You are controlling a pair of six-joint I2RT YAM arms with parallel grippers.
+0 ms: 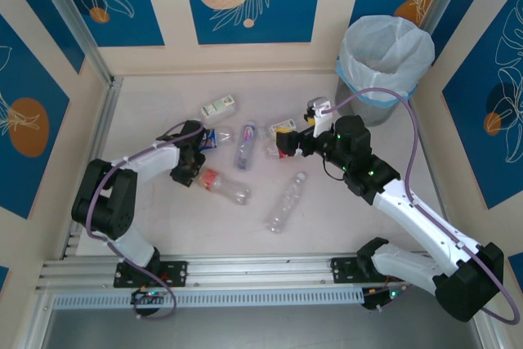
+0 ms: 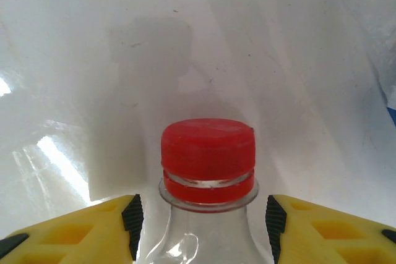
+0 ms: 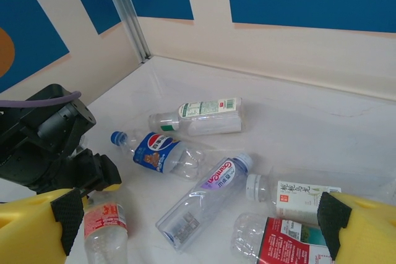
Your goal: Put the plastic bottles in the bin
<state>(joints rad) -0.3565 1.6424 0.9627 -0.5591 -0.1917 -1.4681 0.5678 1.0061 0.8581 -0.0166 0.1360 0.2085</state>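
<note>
Left jaws were set either side of the neck of a red-capped bottle [image 2: 207, 153] lying on the counter [image 1: 245, 239]; whether the pads touched it could not be told. Right jaws were held wide, holding nothing, above the other plastic bottles [image 3: 204, 196]. The bin [image 1: 359, 63] was noted at the far right corner, apart from them

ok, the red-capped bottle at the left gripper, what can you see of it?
Red-capped bottle: clear plastic, red screw cap on, red tamper ring above the neck collar, red-and-white label on the body. It lies on the white table. Its neck sits between the left gripper's yellow fingers, a gap at each black pad.
</note>
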